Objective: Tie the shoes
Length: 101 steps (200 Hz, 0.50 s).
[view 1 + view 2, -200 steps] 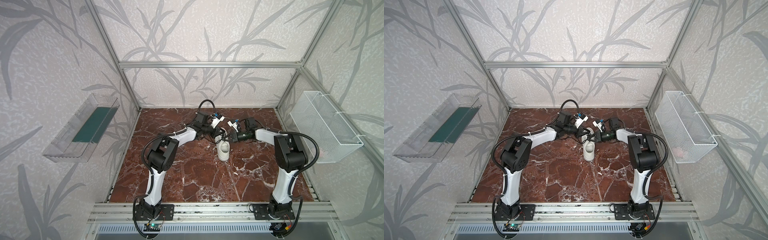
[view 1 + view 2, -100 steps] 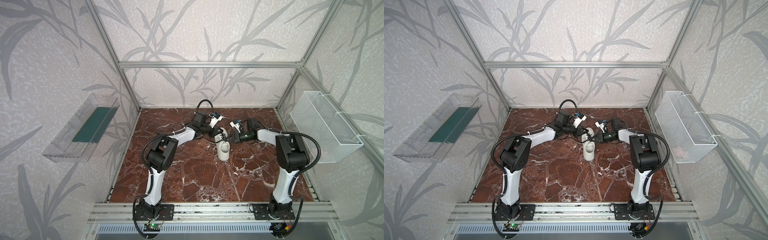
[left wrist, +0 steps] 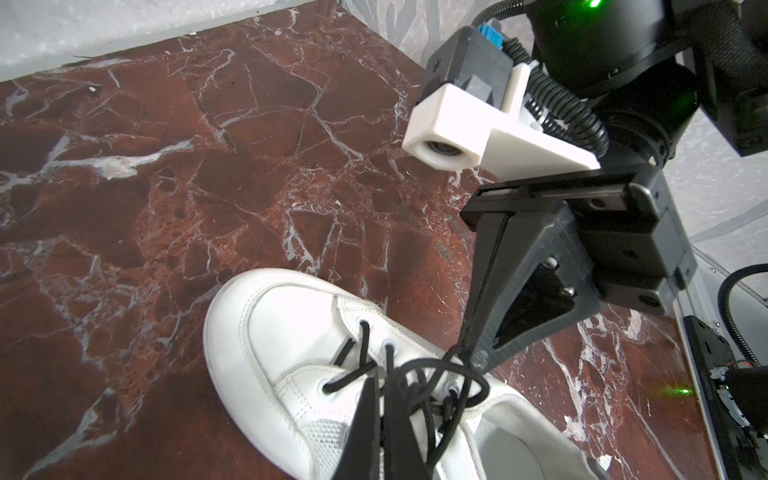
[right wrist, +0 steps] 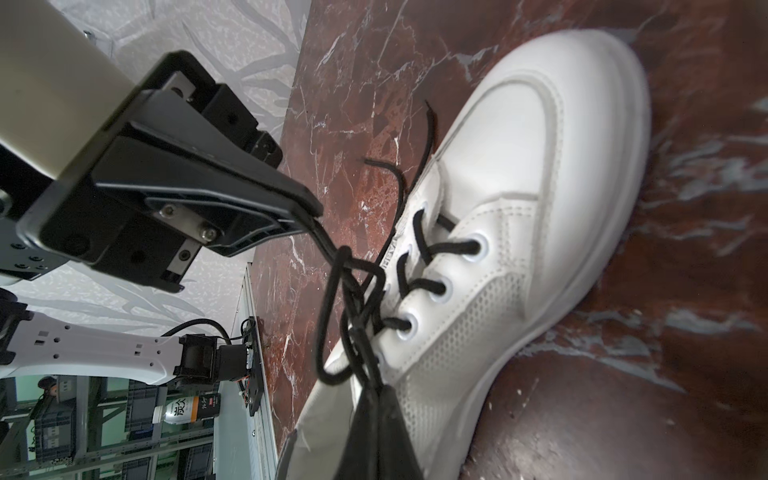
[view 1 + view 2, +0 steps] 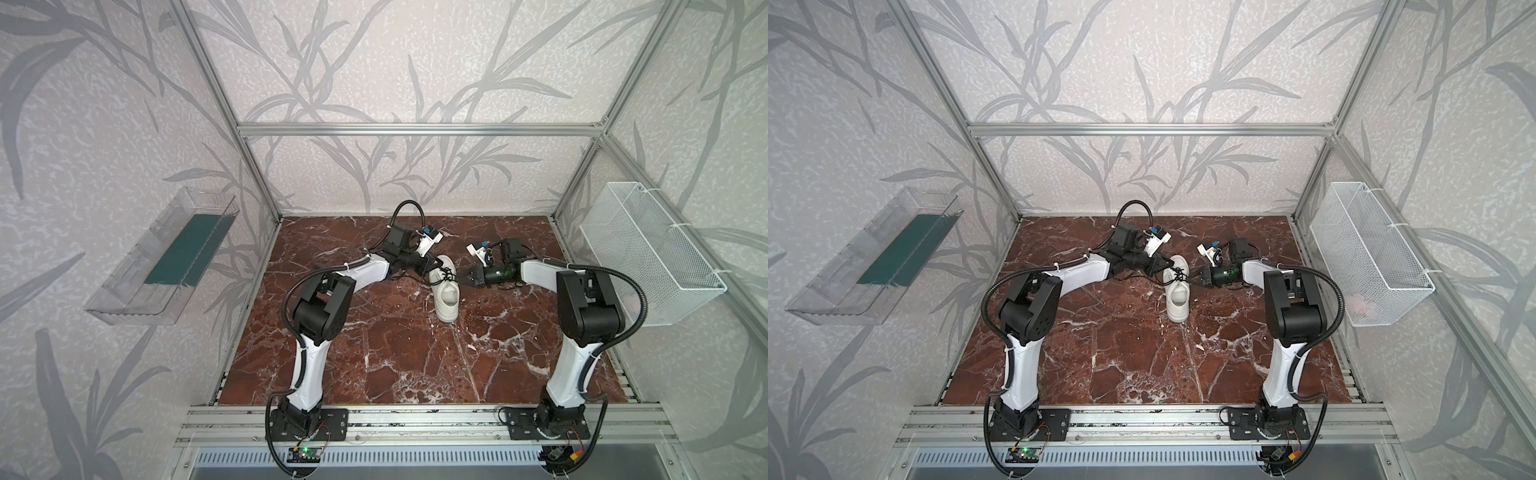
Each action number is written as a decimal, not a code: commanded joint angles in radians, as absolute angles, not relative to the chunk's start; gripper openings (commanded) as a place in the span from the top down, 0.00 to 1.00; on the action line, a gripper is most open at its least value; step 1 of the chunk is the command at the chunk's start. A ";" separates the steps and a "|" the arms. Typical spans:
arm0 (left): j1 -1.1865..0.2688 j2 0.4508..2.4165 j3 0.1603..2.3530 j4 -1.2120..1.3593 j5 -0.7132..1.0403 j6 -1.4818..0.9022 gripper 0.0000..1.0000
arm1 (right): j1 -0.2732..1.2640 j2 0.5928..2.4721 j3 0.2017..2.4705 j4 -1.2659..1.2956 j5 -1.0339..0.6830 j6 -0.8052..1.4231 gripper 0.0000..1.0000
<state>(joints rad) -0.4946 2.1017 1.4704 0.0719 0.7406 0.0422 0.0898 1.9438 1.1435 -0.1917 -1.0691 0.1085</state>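
White low-top sneaker [image 5: 445, 291] with a thick white sole stands on the red-brown marble tabletop [image 5: 395, 353], in the back half near the middle, with its toe toward the rear wall and its heel toward the arm bases. Its thin black laces [image 3: 436, 374] run crossed through the eyelets and gather into a loose tangle of loops above the tongue. Free ends trail off the shoe's side toward the marble in the right wrist view [image 4: 395, 174].

From the left, the left gripper [image 5: 436, 262] reaches over the forefoot, its jaws pinched together on a strand of the black laces. The right gripper [image 5: 462, 277] comes in from the opposite side at the sneaker's mid-length, likewise clamped on a lace loop, as the left wrist view shows [image 3: 471, 353]. The two tips sit close together, apart, with the tangle strung between them.

A clear plastic wall bin [image 5: 166, 257] hangs on the left wall and a white wire-mesh basket [image 5: 648, 249] on the right wall.
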 commanded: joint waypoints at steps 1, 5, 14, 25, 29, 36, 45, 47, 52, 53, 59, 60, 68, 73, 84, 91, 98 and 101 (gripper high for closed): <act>-0.490 2.052 1.460 0.036 0.712 0.078 1.00 | 0.076 1.892 1.117 -0.184 -1.049 0.119 1.00; -0.490 2.051 1.459 0.034 0.708 0.080 1.00 | 0.074 1.890 1.114 -0.184 -1.046 0.121 1.00; -0.490 2.049 1.455 0.031 0.697 0.082 1.00 | 0.068 1.887 1.106 -0.183 -1.042 0.126 1.00; -0.491 2.046 1.452 0.030 0.682 0.083 1.00 | 0.063 1.885 1.096 -0.180 -1.036 0.132 1.00; -0.490 2.044 1.450 0.031 0.676 0.083 1.00 | 0.060 1.884 1.092 -0.179 -1.032 0.135 1.00; -0.490 2.042 1.449 0.033 0.669 0.083 1.00 | 0.057 1.883 1.084 -0.174 -1.027 0.143 1.00; -0.491 2.041 1.446 0.037 0.658 0.081 1.00 | 0.054 1.878 1.071 -0.158 -1.021 0.157 1.00; -0.490 2.042 1.446 0.037 0.655 0.081 1.00 | 0.054 1.878 1.069 -0.155 -1.018 0.160 1.00; -0.490 2.040 1.444 0.038 0.650 0.081 1.00 | 0.051 1.876 1.062 -0.148 -1.012 0.169 1.00; -0.490 2.039 1.444 0.037 0.648 0.081 1.00 | 0.051 1.875 1.061 -0.147 -1.011 0.170 1.00; -0.490 2.040 1.444 0.037 0.643 0.083 1.00 | 0.049 1.873 1.054 -0.138 -1.006 0.183 1.00; -0.490 2.040 1.444 0.037 0.643 0.083 1.00 | 0.049 1.873 1.054 -0.136 -1.005 0.183 1.00; -0.490 2.038 1.443 0.034 0.633 0.086 1.00 | 0.048 1.870 1.044 -0.127 -0.997 0.198 1.00; -0.491 2.037 1.442 0.032 0.628 0.086 1.00 | 0.046 1.866 1.040 -0.125 -0.989 0.207 1.00; -0.490 2.035 1.440 0.031 0.609 0.089 1.00 | 0.045 1.858 1.024 -0.117 -0.967 0.224 1.00; -0.490 2.033 1.438 0.031 0.599 0.090 1.00 | 0.043 1.851 1.011 -0.108 -0.952 0.233 1.00; -0.491 2.032 1.438 0.027 0.590 0.091 1.00 | 0.042 1.845 1.000 -0.099 -0.938 0.244 1.00; -0.490 2.031 1.439 0.028 0.587 0.091 1.00 | 0.040 1.843 0.994 -0.096 -0.934 0.249 1.00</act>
